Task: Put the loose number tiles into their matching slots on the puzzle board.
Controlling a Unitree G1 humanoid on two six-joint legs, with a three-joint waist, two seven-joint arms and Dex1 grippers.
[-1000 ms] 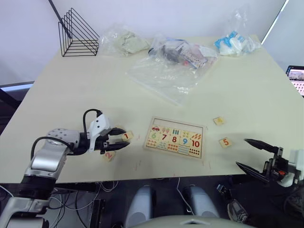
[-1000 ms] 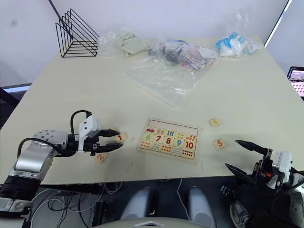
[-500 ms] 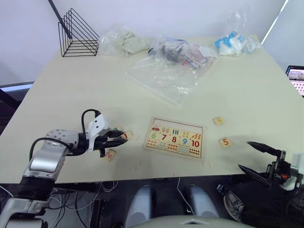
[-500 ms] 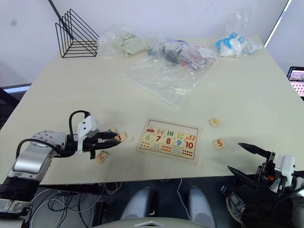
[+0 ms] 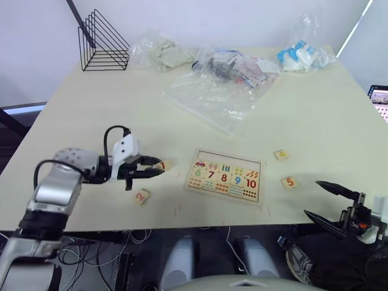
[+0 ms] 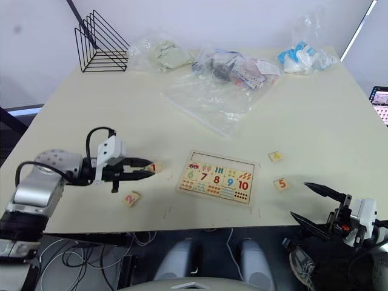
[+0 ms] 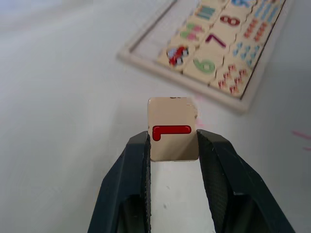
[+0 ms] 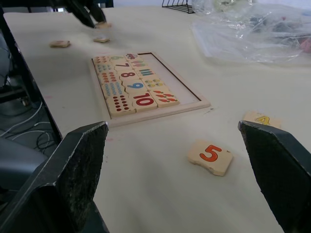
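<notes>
The puzzle board lies flat near the table's front, with picture, number and dot tiles in it. Its far row of slots is bare. My left gripper is left of the board, shut on the red "1" tile, held a little above the table. The "2" tile lies in front of it. Another tile lies under that gripper; its digit is unreadable. The "4" tile and "5" tile lie right of the board. My right gripper hangs open off the front right edge.
Clear plastic bags lie across the middle and back of the table. More bags sit at the back and back right. A black wire rack stands at the back left corner.
My left gripper has shut on the "1" tile and raised it slightly off the table. The right gripper has hardly moved and stays open.
</notes>
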